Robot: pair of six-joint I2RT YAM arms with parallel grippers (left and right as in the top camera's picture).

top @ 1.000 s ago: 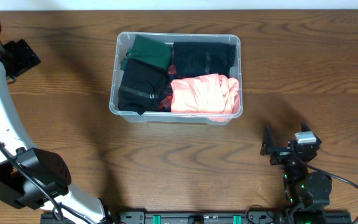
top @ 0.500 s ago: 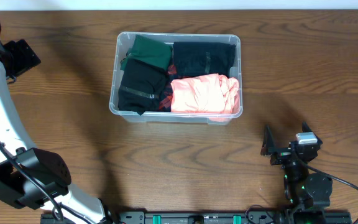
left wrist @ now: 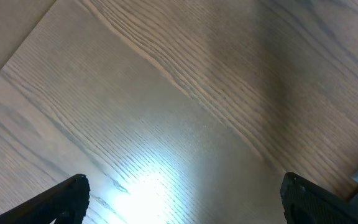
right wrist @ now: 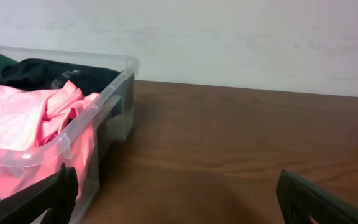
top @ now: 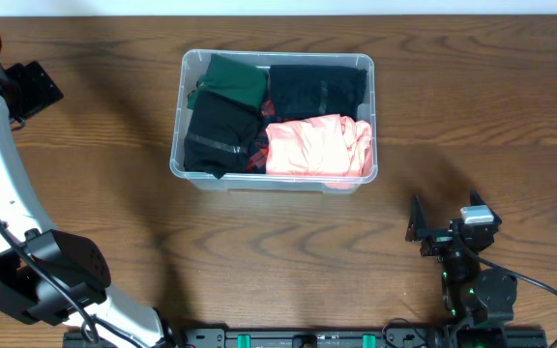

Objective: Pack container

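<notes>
The clear plastic container (top: 193, 66) stands on the wooden table at the upper middle of the overhead view. It holds folded clothes: a pink garment (top: 315, 147), a green one (top: 232, 77) and black ones (top: 219, 135). Its corner also shows at the left of the right wrist view (right wrist: 114, 99). My right gripper (top: 446, 215) rests low at the front right, open and empty, its fingers (right wrist: 179, 199) pointing toward the table's far edge. My left gripper (left wrist: 182, 199) is open and empty above bare table; much of the left arm shows overhead at the far left.
The left arm's white link (top: 8, 193) curves down the left side to its base (top: 42, 280). A pale wall (right wrist: 229, 37) runs behind the table's far edge.
</notes>
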